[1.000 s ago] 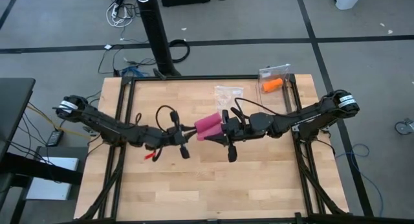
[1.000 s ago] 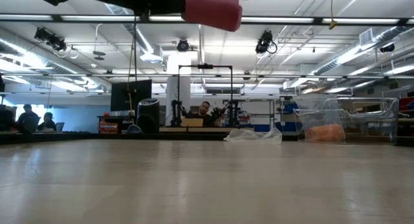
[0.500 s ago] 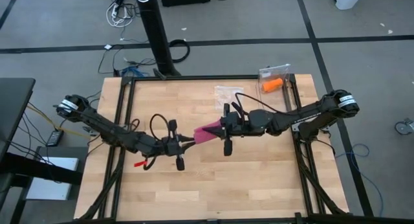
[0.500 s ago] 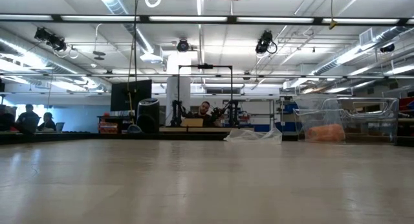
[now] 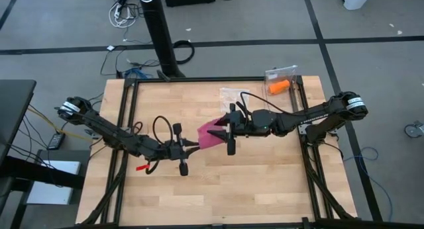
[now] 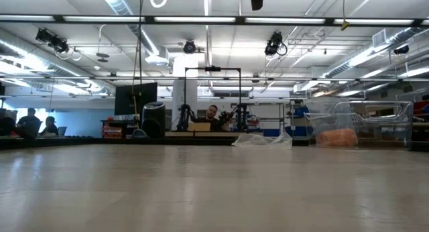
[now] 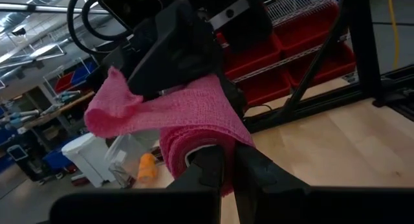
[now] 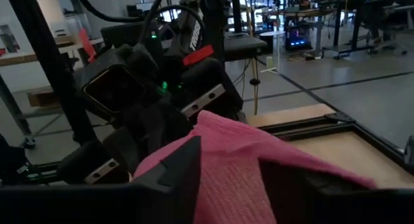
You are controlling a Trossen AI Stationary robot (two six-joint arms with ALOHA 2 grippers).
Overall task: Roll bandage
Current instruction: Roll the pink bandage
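The pink bandage (image 5: pixel 211 135) hangs in the air above the table's middle, between my two grippers. One end is a small roll (image 7: pixel 194 143). From it a loose strip (image 7: pixel 107 104) runs toward my right gripper. My left gripper (image 5: pixel 193 145) comes from the left and is shut on the roll. Coming from the right, my right gripper (image 5: pixel 222 130) is open, with the strip (image 8: pixel 259 166) between its fingers. My left gripper pinches the roll's end face (image 7: pixel 206 153) between its two fingers (image 7: pixel 208 173), coming level from the table's left. The roll is lifted clear of the table. My right gripper's open fingers (image 8: pixel 181 169) stand on either side of the loose strip, which lies over them. I cannot tell whether they hold it.
An orange roll (image 5: pixel 278 86) lies in a clear box at the back right corner. A clear plastic bag (image 5: pixel 234 94) lies at the back middle. A black metal frame (image 5: pixel 126 116) borders the table. People sit in the room beyond (image 6: pixel 212 115).
Both grippers have shifted with the bandage, which has left the low view's top edge. My left gripper has drawn toward the table's front and turned about its axis. The bandage was pulled into a thin strip and has since spread into a broad flap at my right gripper, which has opened.
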